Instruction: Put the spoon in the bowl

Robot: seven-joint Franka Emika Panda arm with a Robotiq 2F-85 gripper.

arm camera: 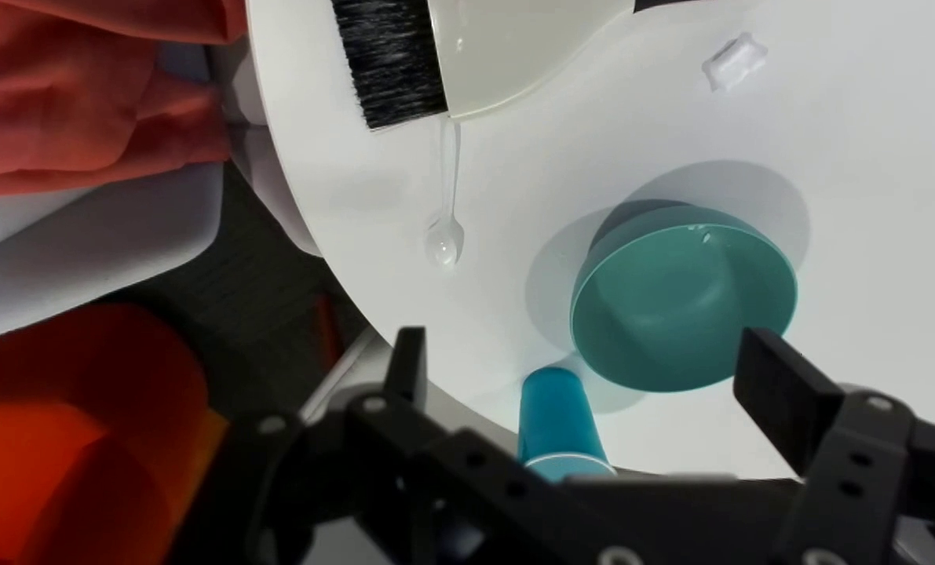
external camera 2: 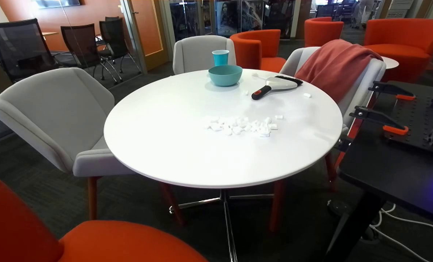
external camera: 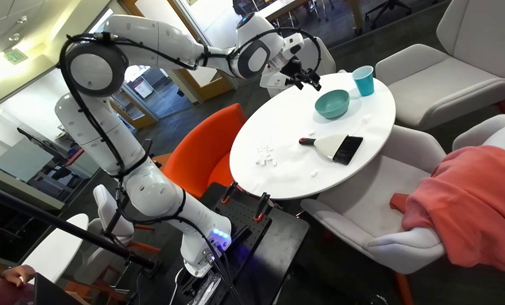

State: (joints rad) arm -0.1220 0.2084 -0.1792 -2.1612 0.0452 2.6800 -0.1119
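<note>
End effector: jaws wide apart, raised clear of the tabletop. In the wrist view, the spoon lies left of the bowl, on the far side of the end effector. Count: one spoon, one bowl, one cup, one brush; white pieces, too clustered to count

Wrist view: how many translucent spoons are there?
1 translucent spoon, left of the round teal-green bowl, handle toward the black-bristled brush; others could be hidden underneath.
</note>
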